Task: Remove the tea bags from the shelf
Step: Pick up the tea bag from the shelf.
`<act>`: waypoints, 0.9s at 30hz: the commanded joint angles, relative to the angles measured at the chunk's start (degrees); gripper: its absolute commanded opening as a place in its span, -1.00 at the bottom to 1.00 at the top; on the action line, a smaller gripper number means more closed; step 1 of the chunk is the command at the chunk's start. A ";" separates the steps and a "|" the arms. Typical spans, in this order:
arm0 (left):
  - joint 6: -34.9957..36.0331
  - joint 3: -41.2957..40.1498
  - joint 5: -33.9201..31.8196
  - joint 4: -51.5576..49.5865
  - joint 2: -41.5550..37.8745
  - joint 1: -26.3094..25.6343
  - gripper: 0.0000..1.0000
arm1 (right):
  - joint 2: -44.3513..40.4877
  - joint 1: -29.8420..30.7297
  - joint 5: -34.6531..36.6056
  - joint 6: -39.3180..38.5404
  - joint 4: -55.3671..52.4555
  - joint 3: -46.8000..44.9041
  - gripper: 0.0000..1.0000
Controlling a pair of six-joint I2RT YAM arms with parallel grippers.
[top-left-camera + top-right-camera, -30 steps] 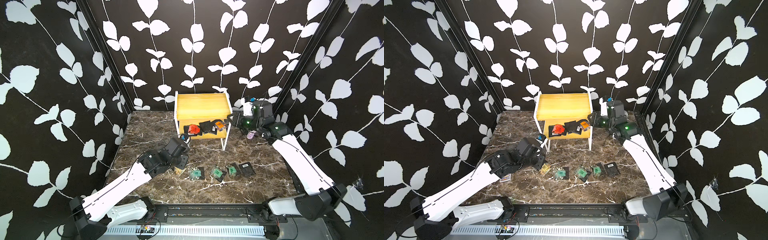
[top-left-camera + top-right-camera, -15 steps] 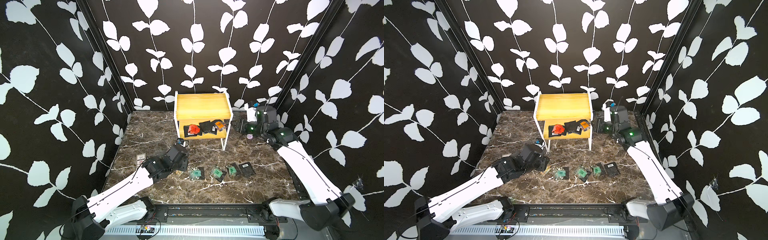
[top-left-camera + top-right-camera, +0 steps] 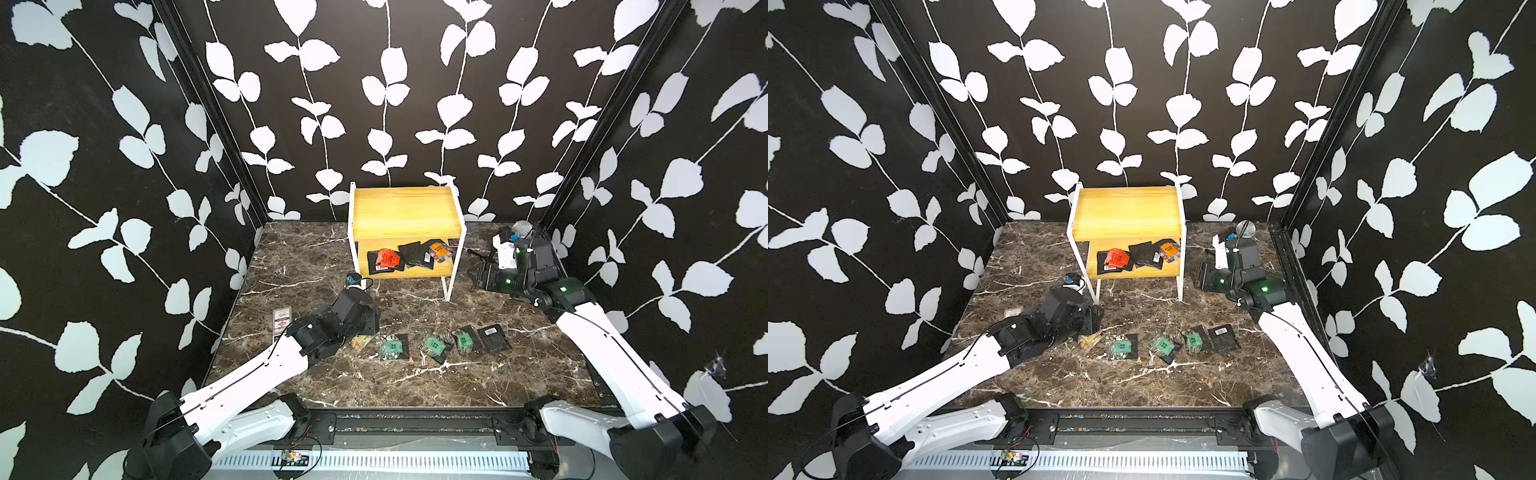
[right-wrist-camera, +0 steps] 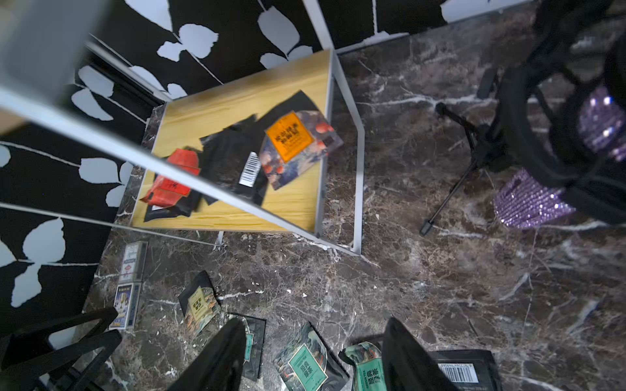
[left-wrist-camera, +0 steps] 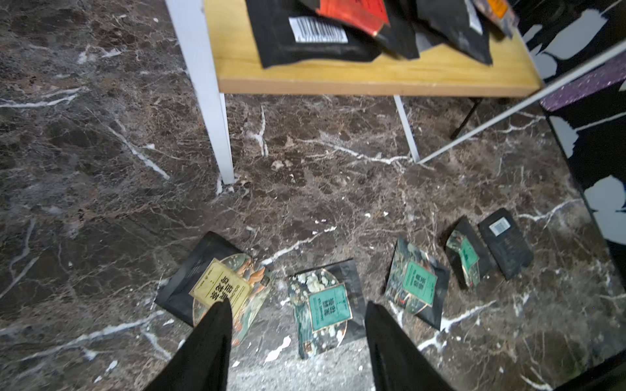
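With left pincer (image 5: 295, 306) and right pincer (image 4: 315, 323) open and empty, overlapping tea bags (image 3: 411, 253) could be dragged off the shelf (image 3: 405, 208) together.

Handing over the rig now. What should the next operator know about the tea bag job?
Left hand: open, empty, raised near the yellow-label tea bag on the table.
Right hand: open, empty, beside the shelf.
Done: five tea bags lie in a row on the table.
To do: an overlapping pile on the shelf's lower board, red-label bag and orange-label bag on top.
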 commanded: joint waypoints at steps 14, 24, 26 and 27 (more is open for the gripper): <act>0.36 -0.76 2.25 2.55 -0.10 3.46 0.15 | 14.05 -3.16 -3.56 7.57 18.95 -0.81 0.18; 0.99 -0.67 3.57 2.80 0.17 4.98 0.16 | 22.25 -3.79 -6.10 10.14 23.56 3.03 0.21; 1.02 -0.62 3.96 3.03 0.55 5.17 0.16 | 23.41 -3.90 -7.21 11.00 25.00 3.46 0.23; 1.01 -0.62 4.06 3.19 0.68 5.20 0.16 | 23.83 -3.93 -7.53 11.45 25.72 3.69 0.24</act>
